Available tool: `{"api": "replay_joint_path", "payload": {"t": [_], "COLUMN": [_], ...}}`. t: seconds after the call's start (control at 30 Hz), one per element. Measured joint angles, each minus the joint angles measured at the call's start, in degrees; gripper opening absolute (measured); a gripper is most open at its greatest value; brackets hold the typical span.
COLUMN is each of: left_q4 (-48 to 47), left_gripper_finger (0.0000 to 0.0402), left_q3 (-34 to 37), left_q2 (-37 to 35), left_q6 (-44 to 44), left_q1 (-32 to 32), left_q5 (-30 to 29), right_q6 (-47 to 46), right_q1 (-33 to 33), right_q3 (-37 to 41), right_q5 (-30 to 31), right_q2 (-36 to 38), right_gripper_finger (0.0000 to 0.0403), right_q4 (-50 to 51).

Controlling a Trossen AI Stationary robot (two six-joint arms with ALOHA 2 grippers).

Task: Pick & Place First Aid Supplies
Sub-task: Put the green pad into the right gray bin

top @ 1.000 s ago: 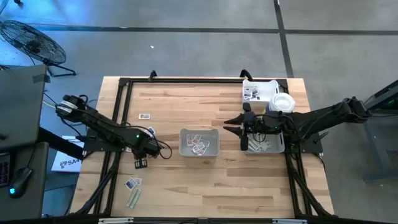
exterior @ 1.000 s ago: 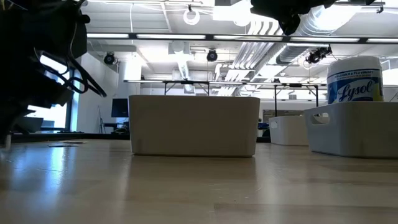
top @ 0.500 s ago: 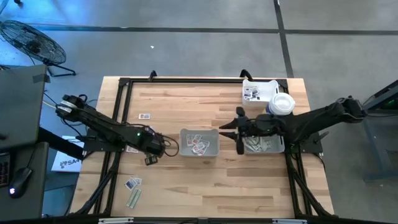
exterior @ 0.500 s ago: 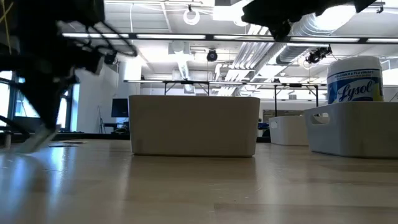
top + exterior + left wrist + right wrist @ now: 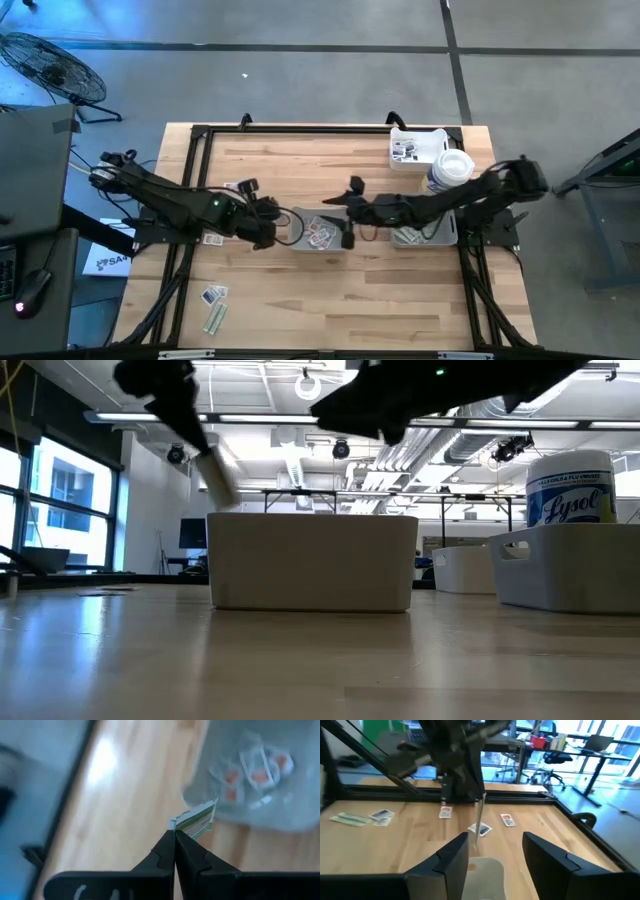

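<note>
Green-striped packet [image 5: 196, 819] pinched in closed left gripper [image 5: 175, 836], hanging beside grey tray [image 5: 296, 242] of packets | right gripper [image 5: 351, 212] part open, empty, over tray's other end.

The high view looks straight down from well above on the whole pale wooden counter [image 5: 300, 300]. The low view sits at counter height, close in, facing level across the boards to the grey rectangular plastic tray [image 5: 312, 560] and the room behind; that same tray [image 5: 300, 244] lies mid-counter in the overhead picture. The left wrist view points steeply down, very near, onto the tray's rim [image 5: 200, 810]. The right wrist view faces across the counter toward the left arm [image 5: 455, 750], sharing the tray's edge [image 5: 485, 870].
</note>
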State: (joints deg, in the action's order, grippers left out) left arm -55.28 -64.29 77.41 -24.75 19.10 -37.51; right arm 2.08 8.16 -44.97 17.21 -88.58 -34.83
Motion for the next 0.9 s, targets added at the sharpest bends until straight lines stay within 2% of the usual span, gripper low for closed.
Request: {"api": "replay_joint_path", "payload": {"t": [0.1, 0.23, 0.37, 0.53, 0.7, 0.9], "left_q4": [4.4, 11.1, 15.4, 16.5, 16.8, 19.1], "left_gripper_finger": [0.0000, 0.0000, 0.0000, 0.0000, 0.0000, 0.0001], "left_q3": [-1.0, -1.1, -1.1, -1.1, -1.1, -1.1], "left_q2": [0.0, 0.1, 0.4, 0.4, 0.4, 0.4], "left_q6": [6.0, 12.7, 15.7, 16.0, 16.0, 15.9], "left_q1": [0.0, 0.0, 0.0, 0.0, 0.0, 0.0], "left_q5": [-4.5, -6.4, -8.0, -9.9, -10.3, -9.5], "right_q6": [1.6, 3.8, 3.9, 2.1, 0.9, 1.0], "right_q1": [-0.8, -2.3, -3.7, -4.5, -5.4, -5.9], "right_q3": [-4.0, -8.7, -12.4, -14.0, -14.0, -14.0], "right_q5": [1.5, 1.9, -1.5, -6.5, -8.7, -8.6], "right_q2": [-4.1, -8.3, -11.1, -12.6, -12.7, -12.7], "right_gripper_finger": [0.0179, 0.0175, 0.0164, 0.0138, 0.0093, 0.0009], "right_q4": [0.1, 1.4, 3.9, 6.1, 6.6, 7.2]}}
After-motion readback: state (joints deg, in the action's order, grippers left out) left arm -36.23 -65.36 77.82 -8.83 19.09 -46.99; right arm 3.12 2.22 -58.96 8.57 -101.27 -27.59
